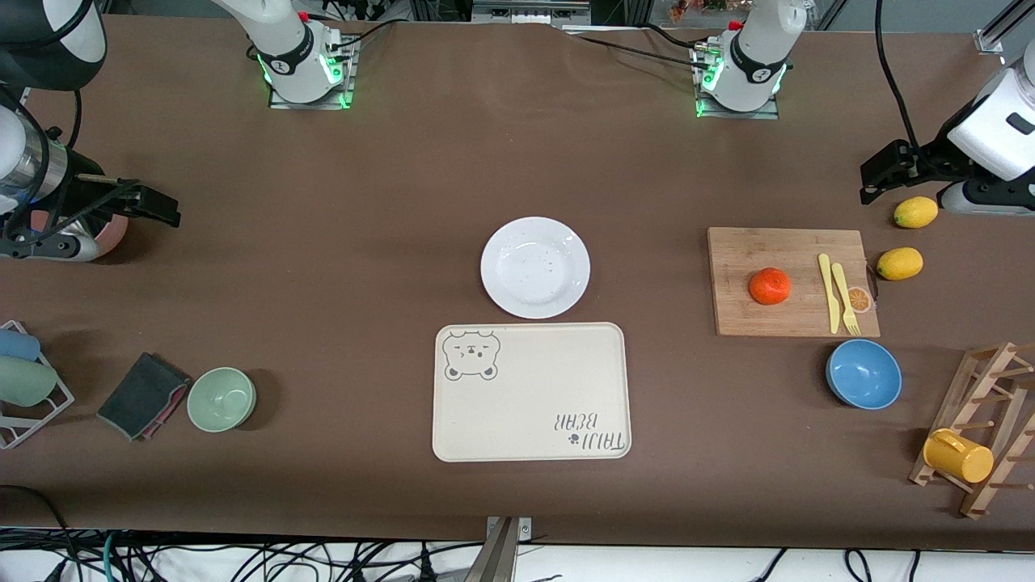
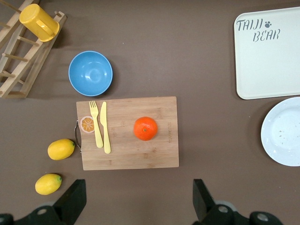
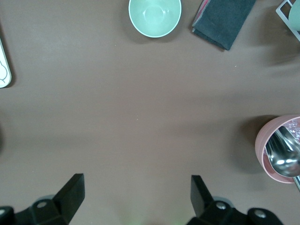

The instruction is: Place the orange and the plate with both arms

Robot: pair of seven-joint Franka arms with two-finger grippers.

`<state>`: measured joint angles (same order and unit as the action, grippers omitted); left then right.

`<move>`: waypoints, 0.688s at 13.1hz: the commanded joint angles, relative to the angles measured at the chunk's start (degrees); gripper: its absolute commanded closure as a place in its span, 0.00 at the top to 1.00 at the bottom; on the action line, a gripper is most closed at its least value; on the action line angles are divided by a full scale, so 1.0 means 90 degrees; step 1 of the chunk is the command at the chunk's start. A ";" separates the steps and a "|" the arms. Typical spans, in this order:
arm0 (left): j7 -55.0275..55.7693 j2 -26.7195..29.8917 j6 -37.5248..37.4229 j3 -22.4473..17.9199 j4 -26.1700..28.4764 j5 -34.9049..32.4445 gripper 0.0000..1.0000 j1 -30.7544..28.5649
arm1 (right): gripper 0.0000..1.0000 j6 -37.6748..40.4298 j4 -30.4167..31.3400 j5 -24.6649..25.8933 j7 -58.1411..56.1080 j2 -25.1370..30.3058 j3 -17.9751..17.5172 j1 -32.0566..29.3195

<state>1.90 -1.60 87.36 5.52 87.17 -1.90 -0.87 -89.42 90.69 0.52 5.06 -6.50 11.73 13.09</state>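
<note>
The orange (image 1: 770, 286) lies on a wooden cutting board (image 1: 788, 323) toward the left arm's end of the table; it also shows in the left wrist view (image 2: 146, 128). The white plate (image 1: 535, 267) sits empty at the table's middle, just farther from the front camera than the beige bear tray (image 1: 531, 392), and its edge shows in the left wrist view (image 2: 282, 131). My left gripper (image 1: 880, 174) is open and empty, up over bare table beside the board (image 2: 139, 201). My right gripper (image 1: 158, 208) is open and empty over bare table at the right arm's end (image 3: 137, 197).
Two lemons (image 1: 915, 212) (image 1: 899, 263) lie beside the board. A yellow knife and fork (image 1: 838, 293) lie on it. A blue bowl (image 1: 863, 373), a wooden rack with a yellow cup (image 1: 958, 455), a green bowl (image 1: 221, 398), a dark cloth (image 1: 141, 394) and a pink cup (image 3: 279, 150) stand around.
</note>
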 commanded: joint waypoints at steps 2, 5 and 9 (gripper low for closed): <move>0.0043 -0.0116 -0.0146 -0.0047 -0.0233 0.0064 1.00 0.0028 | 1.00 0.0033 0.0012 -0.0068 -0.0093 0.0049 0.0006 0.0000; 0.0033 -0.0116 -0.0146 -0.0057 -0.0223 0.0064 1.00 -0.0040 | 1.00 0.0033 0.0012 -0.0068 -0.0093 0.0049 0.0006 0.0000; 0.0034 -0.0125 -0.0136 -0.0067 -0.0213 0.0064 1.00 -0.0050 | 1.00 0.0033 0.0012 -0.0068 -0.0103 0.0049 0.0006 0.0000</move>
<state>1.90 -1.84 87.36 5.21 87.16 -1.90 -1.31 -89.42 90.69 0.52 5.03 -6.50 11.73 13.09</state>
